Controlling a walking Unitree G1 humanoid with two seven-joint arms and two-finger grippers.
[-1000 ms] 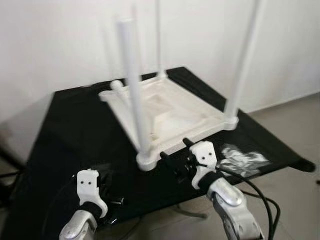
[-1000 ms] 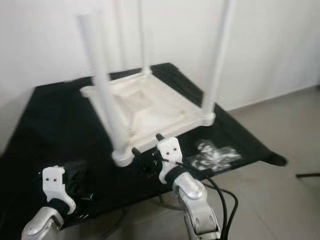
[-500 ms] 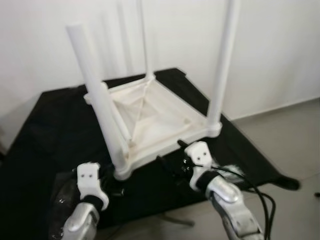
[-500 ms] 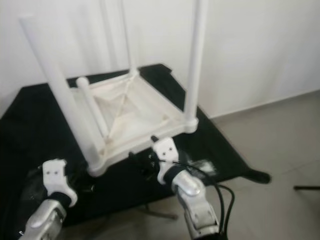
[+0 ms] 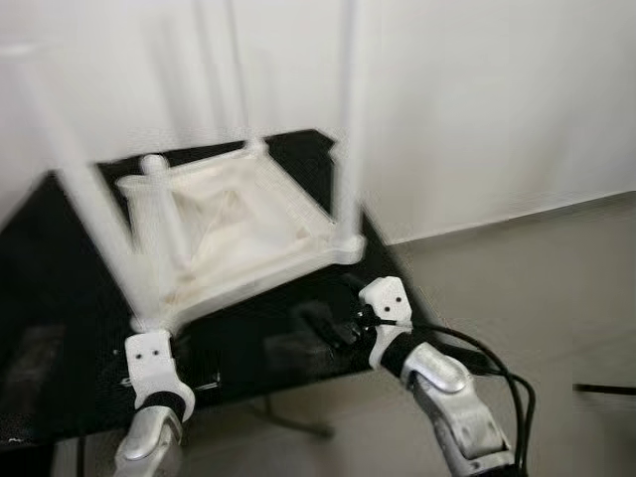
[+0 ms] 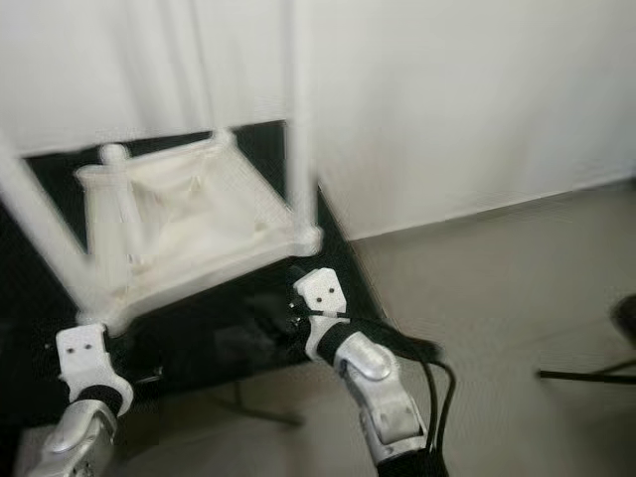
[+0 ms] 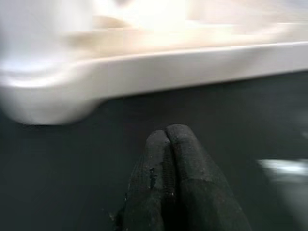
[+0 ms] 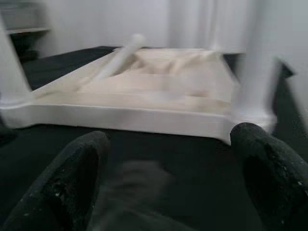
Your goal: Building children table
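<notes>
A white children's table (image 5: pixel 248 234) lies upside down on a black-covered surface (image 5: pixel 60 298), with its legs (image 5: pixel 346 119) pointing up. One loose white leg (image 5: pixel 164 214) leans inside its underside. My left gripper (image 7: pixel 167 137) is shut on nothing, low over the black cover just in front of the table's near corner (image 7: pixel 43 103). My right gripper (image 8: pixel 171 139) is open, its fingers (image 8: pixel 82 163) spread in front of the table's near rim (image 8: pixel 130 118) without touching it. The head views are blurred.
The black cover ends in an edge right under my grippers. Grey floor (image 5: pixel 517 268) stretches to the right, with a white wall (image 5: pixel 477 89) behind. A black cable (image 5: pixel 502 368) trails from my right arm. A dark thing (image 5: pixel 606 390) lies on the floor at far right.
The whole picture has slid left and blurred, so the camera has turned right. Both grippers hold the same posture near the table's near rim.
</notes>
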